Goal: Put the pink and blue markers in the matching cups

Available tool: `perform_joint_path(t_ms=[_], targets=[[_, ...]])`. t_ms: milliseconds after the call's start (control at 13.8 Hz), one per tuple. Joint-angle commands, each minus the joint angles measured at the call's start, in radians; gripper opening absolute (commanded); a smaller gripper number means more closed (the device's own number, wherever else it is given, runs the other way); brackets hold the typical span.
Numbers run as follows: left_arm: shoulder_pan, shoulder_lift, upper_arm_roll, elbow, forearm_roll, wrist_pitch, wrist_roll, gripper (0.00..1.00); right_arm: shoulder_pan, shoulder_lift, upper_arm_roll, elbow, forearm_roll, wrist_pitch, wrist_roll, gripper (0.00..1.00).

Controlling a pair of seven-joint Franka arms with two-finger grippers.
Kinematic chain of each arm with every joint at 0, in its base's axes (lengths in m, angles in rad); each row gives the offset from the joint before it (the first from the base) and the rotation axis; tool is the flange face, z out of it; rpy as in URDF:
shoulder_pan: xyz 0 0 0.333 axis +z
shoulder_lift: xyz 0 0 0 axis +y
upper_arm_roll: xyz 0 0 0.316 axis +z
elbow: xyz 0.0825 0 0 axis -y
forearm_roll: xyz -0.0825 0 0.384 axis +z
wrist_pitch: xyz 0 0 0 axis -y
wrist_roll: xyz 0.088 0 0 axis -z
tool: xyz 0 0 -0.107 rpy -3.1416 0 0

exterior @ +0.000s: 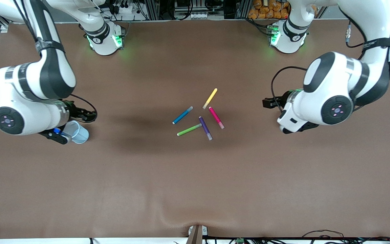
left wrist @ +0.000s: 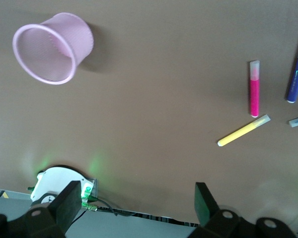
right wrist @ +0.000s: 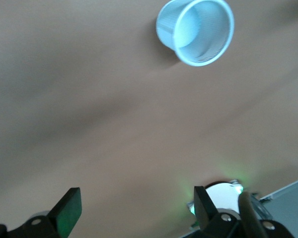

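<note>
Claws [left wrist: 134, 210] [right wrist: 134, 210] hover wide open, holding nothing.

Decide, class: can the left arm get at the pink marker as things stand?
Probably yes. The left hand is open and holds nothing, and the pink marker lies flat on the table, touching no other pen.

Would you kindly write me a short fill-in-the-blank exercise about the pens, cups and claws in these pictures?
1. The number of pens lying in the middle of the table is ____.
2. The left claw is open, and the cup in its wrist view is coloured ____.
3. The blue cup stands toward the ____ arm's end of the table, beside the open right claw.
4. The purple pen lies between the pink pen and the ____ pen.

Missing words: five; pink; right; green
</note>
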Motion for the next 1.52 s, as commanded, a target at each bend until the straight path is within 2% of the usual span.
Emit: perform_joint_path(t_ms=[0,73,363,725,1160,1378,1450], targets=[[-0.033,0.048,0.005,0.027,0.005,0.032,-0.023,1.00,0.027,-0.100,-0.004,-0.174,0.022,0.146,0.046,1.00],[-0.035,0.064,0.005,0.027,0.005,0.048,-0.022,1.00,0.028,-0.117,-0.004,-0.212,0.023,0.188,0.050,1.00],[-0.061,0.099,0.008,0.034,0.007,0.089,-0.020,1.00,0.093,-0.110,-0.003,-0.226,0.029,0.239,0.218,1.00],[-0.091,0.131,0.013,0.077,0.031,0.089,-0.022,1.00,0.281,-0.081,-0.003,-0.303,0.031,0.467,0.499,1.00],[-0.113,0.162,0.014,0.102,0.043,0.095,-0.046,1.00,0.482,0.070,-0.003,-0.294,0.179,0.737,0.769,1.00],[-0.121,0.182,0.013,0.103,0.042,0.151,-0.069,1.00,0.542,0.146,-0.004,-0.289,0.181,0.838,0.878,0.99],[-0.122,0.188,0.013,0.103,0.042,0.164,-0.083,1.00,0.557,0.168,-0.004,-0.277,0.181,0.843,0.896,0.95]])
